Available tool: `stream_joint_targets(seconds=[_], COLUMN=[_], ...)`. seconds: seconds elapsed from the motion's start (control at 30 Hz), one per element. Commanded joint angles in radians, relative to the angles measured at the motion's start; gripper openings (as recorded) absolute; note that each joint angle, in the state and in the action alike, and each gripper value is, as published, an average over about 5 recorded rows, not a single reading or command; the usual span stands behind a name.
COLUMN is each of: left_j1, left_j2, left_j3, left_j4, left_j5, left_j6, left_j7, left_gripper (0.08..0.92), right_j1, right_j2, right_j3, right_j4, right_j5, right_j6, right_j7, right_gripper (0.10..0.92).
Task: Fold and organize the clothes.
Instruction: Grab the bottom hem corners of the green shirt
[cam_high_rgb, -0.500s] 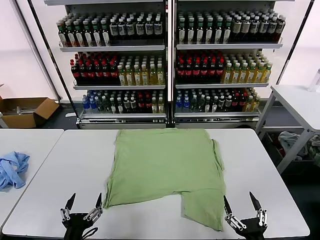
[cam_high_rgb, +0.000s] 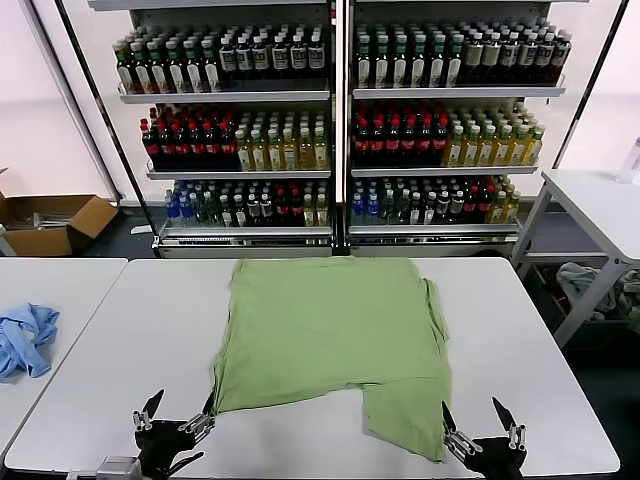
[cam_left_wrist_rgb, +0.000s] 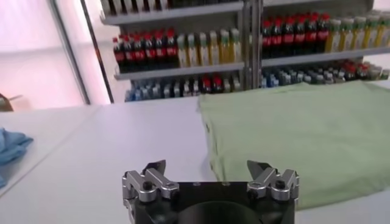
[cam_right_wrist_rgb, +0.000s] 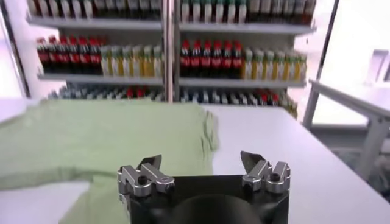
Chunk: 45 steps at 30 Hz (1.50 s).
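Behind everything sit the tall drink shelves packed with rows of bottles (cam_high_rgb: 340, 110), way past both claws. Closer up is the white rectangular counter (cam_high_rgb: 130, 340), and spread across its middle, just ahead of and between the claws, lies the light green short-sleeved cotton shirt (cam_high_rgb: 325, 330). It looks partly folded to me: the sides seem tucked in, giving a rough rectangle, but one flap hangs down toward the near edge on the right side, so I'd guess the main folds are still left, plus tidying. Off beyond the left claw, on a neighbouring counter, there's a crumpled blue cloth (cam_high_rgb: 25, 338).

Left claw (cam_high_rgb: 176, 412) hovers at the near edge, right by the shirt's near left corner, spread wide and grasping nothing; can't tell if a tip brushes the fabric. Right claw (cam_high_rgb: 479, 418) hovers just beside the hanging flap, also released wide, empty.
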Motion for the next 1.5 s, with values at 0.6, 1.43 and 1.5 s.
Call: stream_joint_targets(seconds=[0.6,1.43,1.5], left_j1=[-0.126,-0.14,-0.142], left_j2=[-0.062,-0.079,-0.08], left_j3=[0.055,0.056,0.059], left_j4=[0.132,0.237,0.242], left_j5=[-0.122,-0.124,-0.122], left_j6=[0.023,-0.023,-0.025], left_j7=[0.099,0.098,0.1], left_gripper=[0.823,0.776,0.755], right_j1=[0.062,0.106,0.109], right_j2=[0.019,0.032,0.032], right_j3=[-0.07,-0.096,-0.099], right_j4=[-0.075,-0.12,-0.124], right_j5=[0.04,0.039,0.039], right_j6=[-0.087,-0.078,-0.079], right_j7=[-0.048,-0.085,-0.086], right_gripper=[0.823,0.823,0.823])
